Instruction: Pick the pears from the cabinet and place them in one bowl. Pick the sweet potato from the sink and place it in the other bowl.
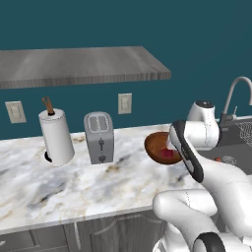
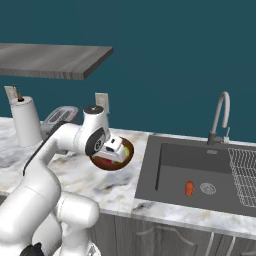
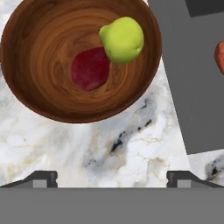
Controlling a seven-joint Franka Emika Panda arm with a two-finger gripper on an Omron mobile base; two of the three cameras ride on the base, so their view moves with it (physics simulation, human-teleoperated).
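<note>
The dark reddish-brown wooden bowl [image 3: 39, 87] stands on the marble counter, just left of the sink [image 2: 170, 165]. Inside it lie both pears: the dark red one [image 3: 90, 68] and the yellow-green one [image 3: 122, 39], touching each other. My gripper [image 3: 112, 177] hovers above the bowl [image 2: 131, 148], open, with nothing between its fingertips. The orange-red sweet potato [image 2: 189, 188] lies on the sink floor near the drain, and its end peeks in at the hand view's right edge [image 3: 220, 56]. The cabinet slab [image 1: 78, 66] hangs bare above the counter. The other bowl is out of view.
A grey toaster [image 1: 99, 137] and a paper towel roll [image 1: 56, 138] stand at the back of the counter, left of the bowl. A curved chrome tap [image 2: 220, 117] rises behind the sink, and a wire rack [image 2: 245, 175] fills its right side.
</note>
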